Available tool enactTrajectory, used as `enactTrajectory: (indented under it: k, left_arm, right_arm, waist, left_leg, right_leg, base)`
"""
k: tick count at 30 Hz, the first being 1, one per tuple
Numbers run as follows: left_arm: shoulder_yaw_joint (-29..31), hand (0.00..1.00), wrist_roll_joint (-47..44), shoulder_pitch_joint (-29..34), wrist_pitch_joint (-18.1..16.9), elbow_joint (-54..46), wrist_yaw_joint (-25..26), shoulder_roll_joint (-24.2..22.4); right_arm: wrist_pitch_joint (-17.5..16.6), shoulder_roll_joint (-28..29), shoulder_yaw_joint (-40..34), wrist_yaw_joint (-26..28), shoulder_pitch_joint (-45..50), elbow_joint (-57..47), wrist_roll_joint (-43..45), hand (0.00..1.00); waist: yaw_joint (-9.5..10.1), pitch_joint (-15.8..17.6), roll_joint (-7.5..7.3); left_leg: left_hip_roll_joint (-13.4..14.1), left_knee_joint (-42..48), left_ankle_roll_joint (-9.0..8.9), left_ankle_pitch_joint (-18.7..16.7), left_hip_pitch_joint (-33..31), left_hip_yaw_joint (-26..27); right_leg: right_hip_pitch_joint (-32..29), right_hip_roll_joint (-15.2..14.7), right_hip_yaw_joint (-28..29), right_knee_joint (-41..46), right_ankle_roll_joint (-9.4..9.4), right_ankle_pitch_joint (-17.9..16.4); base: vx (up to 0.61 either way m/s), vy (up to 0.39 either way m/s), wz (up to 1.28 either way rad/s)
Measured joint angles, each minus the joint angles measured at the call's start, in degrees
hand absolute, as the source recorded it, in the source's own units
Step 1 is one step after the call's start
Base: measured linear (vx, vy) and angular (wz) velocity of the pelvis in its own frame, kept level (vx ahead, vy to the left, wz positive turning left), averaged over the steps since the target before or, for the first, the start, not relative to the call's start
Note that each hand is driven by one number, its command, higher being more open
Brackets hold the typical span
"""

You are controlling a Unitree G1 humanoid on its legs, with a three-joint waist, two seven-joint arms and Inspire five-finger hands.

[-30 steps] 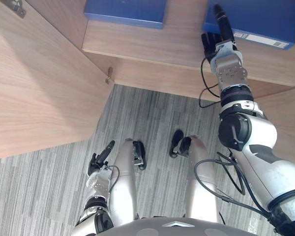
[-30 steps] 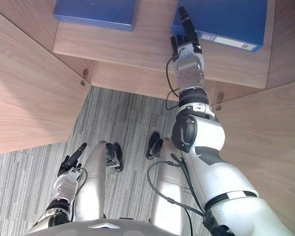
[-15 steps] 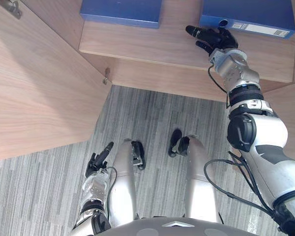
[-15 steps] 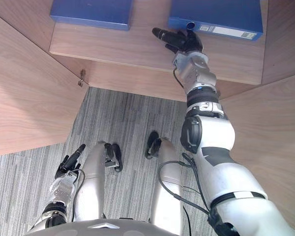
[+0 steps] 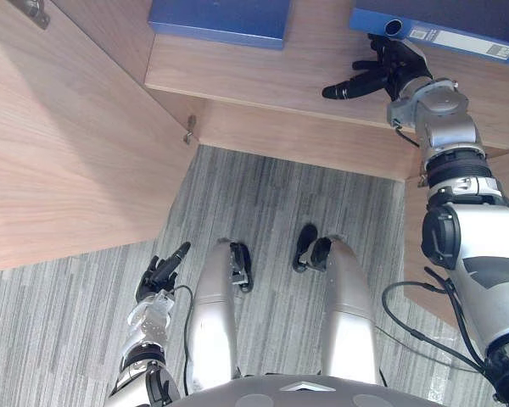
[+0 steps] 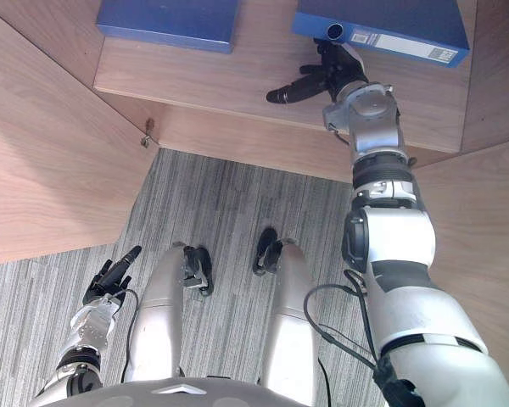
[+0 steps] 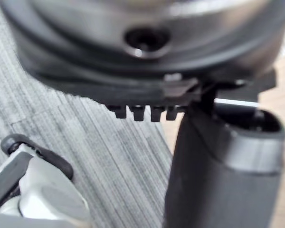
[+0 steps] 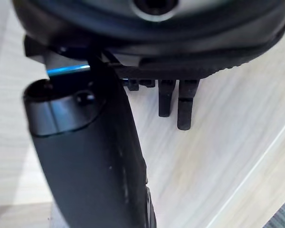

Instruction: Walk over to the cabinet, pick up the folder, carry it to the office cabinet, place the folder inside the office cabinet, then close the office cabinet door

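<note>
Nearest, the left hand point(image 5: 159, 273) hangs low at the robot's left side above the grey striped carpet point(image 5: 263, 203); its fingers are straight and loosely apart, holding nothing. Farther out on the left, an open wooden cabinet door point(image 5: 68, 144) stands angled outward, with a metal hinge point(image 5: 187, 131) at its inner edge. A second open door point(image 6: 483, 220) shows on the right. Between them lies the wooden shelf point(image 5: 263, 72) of the office cabinet. The right arm reaches forward over this shelf. The right hand point(image 5: 388, 69) is spread above the bare wood, fingers and thumb point(image 5: 343, 88) pointing out to the left, clasping nothing. The far side of the hand reaches the near edge of the blue folder point(image 5: 458, 17); whether it touches it cannot be told. That folder lies flat on the shelf at the right rear, its labelled spine facing the robot. A second blue folder point(image 5: 220, 19) lies flat at the left rear of the same shelf, well apart from the first.
</note>
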Motion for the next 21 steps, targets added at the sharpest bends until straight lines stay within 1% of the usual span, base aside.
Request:
enactTrajectory:
  k: [3,7,8,12,13,15,17,19,21]
  left_arm:
    - [-0.02,1.00,2.01,0.01,0.06,0.02,-0.34,0.47]
    - [-0.29,1.00,2.02,0.17,0.08,0.28,-0.87,0.55]
    - [-0.59,1.00,2.02,0.26,0.08,0.28,-0.94,0.55]
    - [-2.64,1.00,2.02,0.80,0.08,1.16,-1.10,0.47]
    - [-2.97,1.00,2.03,1.09,0.08,1.19,-1.06,0.46]
    - [-4.49,1.00,2.02,2.40,0.00,1.36,-1.01,0.42]
    - [-4.77,1.00,2.03,3.44,-0.03,1.44,-0.99,0.41]
    - [-7.07,1.00,2.03,3.99,-0.09,1.97,-0.98,0.42]
    - [-9.01,1.00,2.06,4.25,-0.10,2.48,-1.05,0.42]
  right_arm:
    - [-1.81,-1.76,4.23,1.15,1.42,-1.95,-2.43,1.00]
    - [-3.25,-3.82,10.19,1.99,4.32,-5.54,-7.27,1.00]
    - [-3.45,-4.02,10.75,2.04,4.79,-6.23,-7.91,1.00]
    - [-5.13,-5.51,16.26,2.70,8.13,-9.66,-9.95,1.00]
    - [-5.48,-5.55,17.16,2.92,8.78,-10.12,-11.08,1.00]
    - [-5.77,-5.79,21.45,3.50,12.07,-13.29,-13.47,1.00]
    - [-6.37,-5.90,24.52,5.23,14.71,-15.07,-14.18,1.00]
    - [-7.16,-6.33,27.52,4.65,17.68,-17.44,-17.73,1.00]
    - [-7.65,-7.75,28.89,4.80,17.98,-17.57,-17.87,1.00]
  waist:
    - [0.41,-0.18,0.11]
    - [0.67,-1.08,0.03]
    - [0.67,-1.24,-0.01]
    - [0.60,-1.42,-0.23]
    - [0.59,-1.52,-0.41]
    - [0.54,-1.95,-0.83]
    - [0.48,-2.89,-1.64]
    - [0.47,-2.97,-1.78]
    - [0.69,-2.99,-1.78]
  left_leg:
    - [0.00,-0.16,0.03,0.02,0.04,-0.01]
    - [-0.09,-0.80,0.17,0.12,0.37,-0.10]
    - [-0.12,-0.98,0.21,0.16,0.41,-0.07]
    - [-0.35,-2.74,0.49,0.33,2.70,0.50]
    - [-0.42,-3.09,0.49,0.33,3.21,0.69]
    - [-0.48,-4.55,0.51,0.35,5.18,1.15]
    - [-0.47,-5.40,0.52,0.43,5.81,1.56]
    - [-0.47,-6.10,0.55,0.44,6.78,1.71]
    - [-0.53,-6.57,0.57,0.45,7.40,1.92]
  right_leg:
    - [0.10,0.00,-0.09,-0.20,0.18,-0.08]
    - [0.64,0.00,-0.32,-0.94,0.26,0.03]
    - [0.68,0.01,-0.32,-1.14,0.31,0.09]
    - [2.65,0.04,-0.13,-2.59,0.54,0.37]
    - [3.02,0.04,0.02,-2.81,0.55,0.37]
    - [4.71,0.32,0.24,-4.05,0.78,0.49]
    - [5.01,0.59,0.52,-4.80,0.97,0.61]
    - [6.01,0.64,0.51,-5.47,1.07,0.73]
    - [6.55,0.63,0.58,-5.90,1.15,0.79]
  base:
    - [0.00,0.000,0.00]
    - [0.00,0.000,0.00]
    - [0.00,0.000,0.00]
    - [0.00,0.000,0.00]
    - [0.00,0.004,-0.04]
    - [0.01,0.005,-0.07]
    - [0.01,0.006,-0.06]
    - [0.00,0.005,-0.02]
    - [0.00,0.000,0.00]
